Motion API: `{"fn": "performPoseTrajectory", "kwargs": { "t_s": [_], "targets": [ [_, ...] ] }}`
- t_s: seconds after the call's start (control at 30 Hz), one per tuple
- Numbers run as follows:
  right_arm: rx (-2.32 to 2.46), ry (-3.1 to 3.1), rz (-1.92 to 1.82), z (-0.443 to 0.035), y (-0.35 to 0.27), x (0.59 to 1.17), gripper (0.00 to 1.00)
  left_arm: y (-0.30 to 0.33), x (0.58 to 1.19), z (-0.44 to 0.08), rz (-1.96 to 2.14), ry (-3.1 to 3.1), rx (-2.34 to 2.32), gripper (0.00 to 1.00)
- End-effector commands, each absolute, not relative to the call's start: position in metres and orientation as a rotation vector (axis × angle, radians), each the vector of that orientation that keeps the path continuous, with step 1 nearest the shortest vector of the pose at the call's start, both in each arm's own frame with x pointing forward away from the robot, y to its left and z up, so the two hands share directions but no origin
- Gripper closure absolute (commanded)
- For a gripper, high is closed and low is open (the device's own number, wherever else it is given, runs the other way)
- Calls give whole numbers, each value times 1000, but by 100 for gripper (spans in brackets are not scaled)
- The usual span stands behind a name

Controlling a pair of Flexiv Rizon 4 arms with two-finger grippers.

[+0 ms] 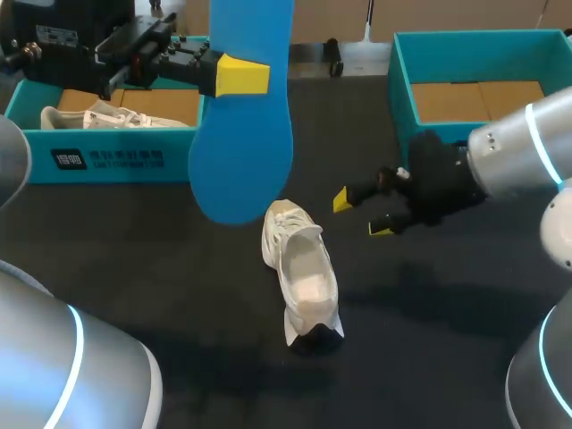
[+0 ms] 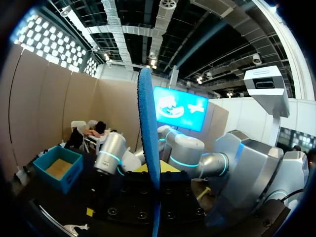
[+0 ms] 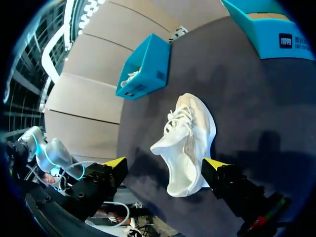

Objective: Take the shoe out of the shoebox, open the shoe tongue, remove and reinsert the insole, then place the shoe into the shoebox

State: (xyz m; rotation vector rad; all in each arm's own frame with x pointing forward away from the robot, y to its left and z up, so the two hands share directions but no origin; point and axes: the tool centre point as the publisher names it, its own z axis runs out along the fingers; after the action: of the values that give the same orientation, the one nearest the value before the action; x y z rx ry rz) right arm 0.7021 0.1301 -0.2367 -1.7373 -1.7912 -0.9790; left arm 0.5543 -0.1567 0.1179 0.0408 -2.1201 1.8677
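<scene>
Since the blue insole [image 1: 241, 134] hangs clear above the white shoe [image 1: 304, 277] in the head view, I judge removal done and reinsertion the step in hand. My left gripper [image 1: 234, 77] is clamped on the insole, high over the shoe's toe. My right gripper [image 1: 362, 214] sits just beside the shoe, fingers spread, holding nothing. Next I'd need to tip the insole toe-first into the shoe's opening, probably with the right gripper steadying the shoe. The occupied shoebox [image 1: 174, 165], with a second shoe [image 1: 98, 116] inside, stands beyond the shoe on my left. The empty shoebox [image 1: 402, 98] stands beyond it on my right. Both are well apart from the shoe, and bare table [image 1: 179, 295] surrounds it.

From the left wrist, the insole [image 2: 148, 123] rises edge-on from my fingers; part of the shoe shows at the bottom left edge.

From the right wrist, the shoe [image 3: 190, 133] lies ahead of the right gripper [image 3: 165, 165], between its spread fingers and untouched, with room on the left flank only.
</scene>
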Motion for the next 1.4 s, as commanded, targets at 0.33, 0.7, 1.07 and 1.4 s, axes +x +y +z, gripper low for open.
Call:
{"fn": "performPoseTrajectory", "kwargs": {
  "t_s": [0.33,0.7,1.07,1.4],
  "targets": [
    [-1682,-1774,-1033,-216,125,712,0,-157,555,117,1868,-2118,37,100],
    [-1488,-1707,-1132,-175,131,724,0,-157,555,117,1868,-2118,37,100],
    [-1406,-1633,-1156,-157,134,731,0,-157,555,117,1868,-2118,37,100],
    [-1308,-1558,-1231,-153,132,733,0,-157,555,117,1868,-2118,37,100]
  ]
}}
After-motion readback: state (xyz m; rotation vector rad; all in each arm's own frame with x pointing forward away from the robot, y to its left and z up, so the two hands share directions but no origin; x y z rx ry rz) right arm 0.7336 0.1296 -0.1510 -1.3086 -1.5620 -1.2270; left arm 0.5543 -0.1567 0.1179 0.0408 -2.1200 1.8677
